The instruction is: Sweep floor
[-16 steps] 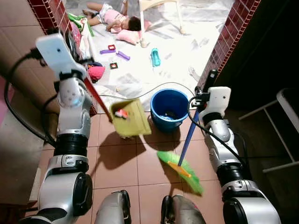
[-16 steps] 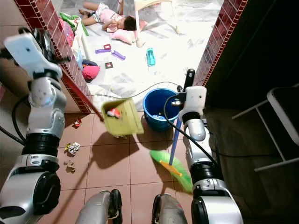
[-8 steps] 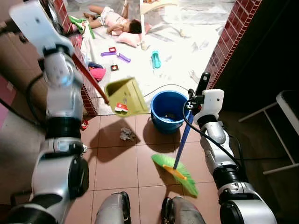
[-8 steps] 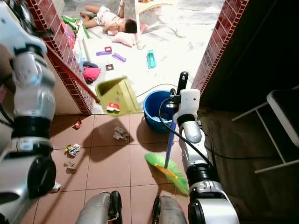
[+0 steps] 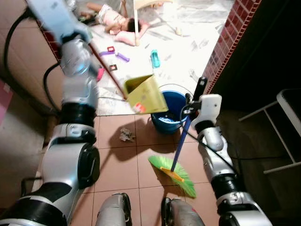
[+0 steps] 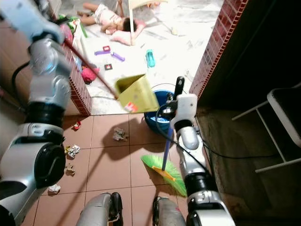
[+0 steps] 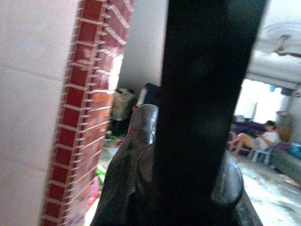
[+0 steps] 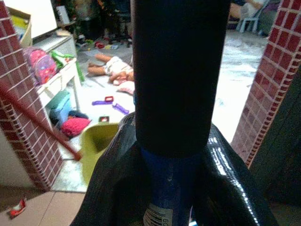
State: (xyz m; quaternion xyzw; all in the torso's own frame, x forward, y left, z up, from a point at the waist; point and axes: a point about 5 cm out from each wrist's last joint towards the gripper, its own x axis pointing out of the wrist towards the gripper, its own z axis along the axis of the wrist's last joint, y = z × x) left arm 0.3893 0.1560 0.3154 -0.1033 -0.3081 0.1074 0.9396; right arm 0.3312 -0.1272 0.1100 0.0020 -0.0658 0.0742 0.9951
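My left gripper (image 5: 83, 38) is raised high and shut on the red handle of a yellow-green dustpan (image 5: 146, 93). The pan hangs tilted at the left rim of a blue bucket (image 5: 171, 115), with a red-and-white scrap (image 5: 138, 108) at its lower lip. My right gripper (image 5: 195, 101) is shut on the blue handle (image 8: 169, 188) of a broom. The broom's green head (image 5: 173, 170) rests on the brown tiles in front of my feet. A crumpled scrap (image 5: 126, 135) lies on the tile left of the bucket.
Several more scraps (image 6: 70, 151) lie by the left brick wall (image 6: 77, 92). A red brick pillar (image 5: 230, 40) and a white chair (image 5: 291, 106) stand at the right. A cable (image 5: 141, 96) runs behind the bucket. Beyond, a person (image 5: 115, 19) lies among toys.
My left arm has lifted the dustpan a little higher and swung it right, up to the bucket. A crumpled scrap now shows where the pan was. The broom has hardly moved.
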